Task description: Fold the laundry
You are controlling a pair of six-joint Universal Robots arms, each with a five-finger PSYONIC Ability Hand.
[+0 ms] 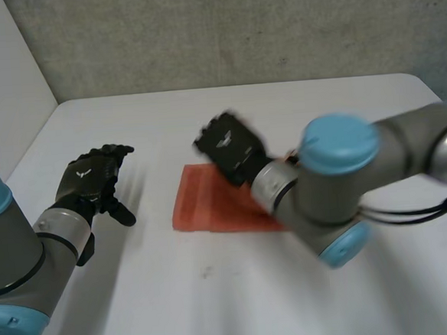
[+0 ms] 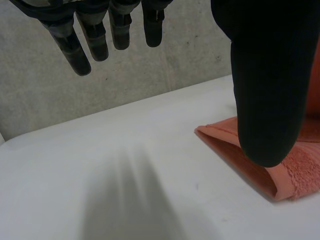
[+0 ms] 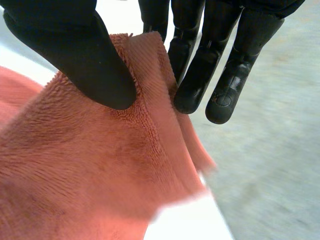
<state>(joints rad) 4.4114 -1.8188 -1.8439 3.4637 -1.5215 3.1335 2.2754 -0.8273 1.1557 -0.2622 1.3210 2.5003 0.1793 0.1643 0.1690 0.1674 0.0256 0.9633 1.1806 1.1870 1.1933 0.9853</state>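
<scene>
**Orange towel mid-worktop, right hand pinching it, left hand just hanging there**

Far left in the head view: left arm (image 1: 14, 251) reaching in, with the left hand (image 1: 94, 184) hovering over the white worktop (image 1: 218, 306). Spread open, fingers (image 2: 95, 42) straight and a bit fanned in the left wrist view, thumb (image 2: 270, 90) sticking out on its own. Holding nothing, touching nothing. Well apart from the cloth, with bare worktop between the two.

Middle: orange towel (image 1: 211, 203), lying pretty much in the centre of the worktop. Looks folded over already, going by the doubled edge facing the left hand. Fuzzy terry texture. Near side flat on the surface.

Then the right hand (image 1: 230, 148), sitting over the far side of the towel, with the right arm (image 1: 347, 182) coming across from the right and covering that end of the cloth. Pinching the towel: in the right wrist view, thumb (image 3: 75, 50) pressed on one face of the fabric, fingers (image 3: 197, 75) behind the other face, and the cloth lifted up between them by an edge near a corner. Can't tell which corner exactly.

Behind it all, a grey concrete-looking wall (image 1: 237, 28).
</scene>
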